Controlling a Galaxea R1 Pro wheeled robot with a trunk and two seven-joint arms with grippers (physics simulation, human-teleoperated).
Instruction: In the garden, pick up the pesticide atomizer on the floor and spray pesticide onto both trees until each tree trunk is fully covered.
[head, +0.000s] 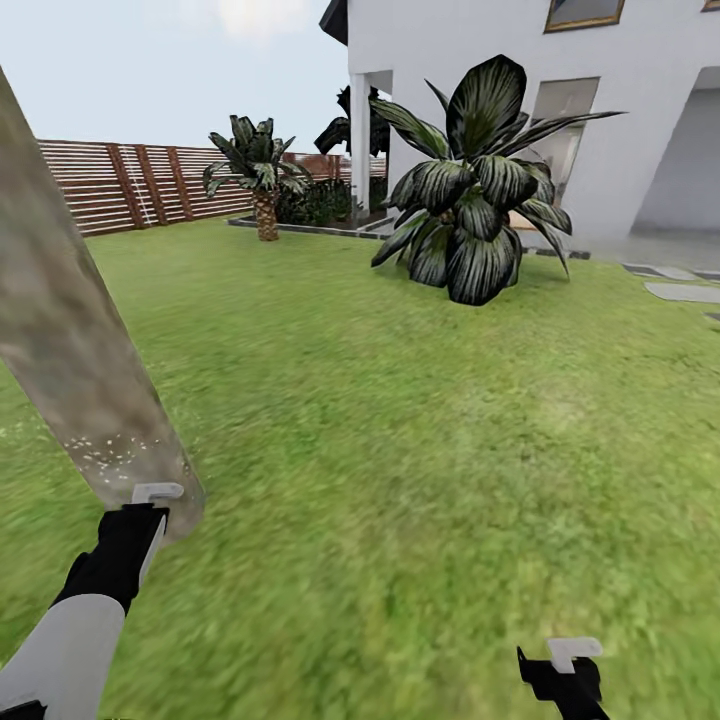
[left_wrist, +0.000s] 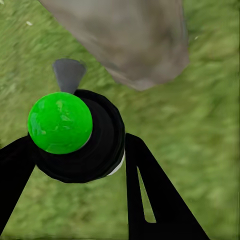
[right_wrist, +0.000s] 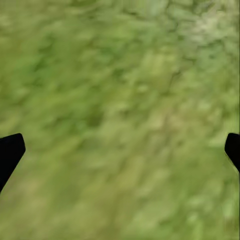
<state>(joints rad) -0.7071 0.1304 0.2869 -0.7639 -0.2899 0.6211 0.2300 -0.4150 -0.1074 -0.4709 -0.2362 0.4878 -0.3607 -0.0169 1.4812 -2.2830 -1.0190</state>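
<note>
The pesticide atomizer (left_wrist: 80, 137) is clamped between the fingers of the left tool (left_wrist: 75, 165), its green-topped head seen end-on with a grey nozzle piece toward the tree trunk (left_wrist: 125, 40). The trunk stands just ahead of that tool, near but apart from it, and pale specks (head: 105, 450) can be made out on the bark low down. For full cover, the nozzle is best kept aimed squarely at the bark and swept to bare patches. The right tool (right_wrist: 120, 150) is spread wide over grass (right_wrist: 120, 90), empty.
</note>
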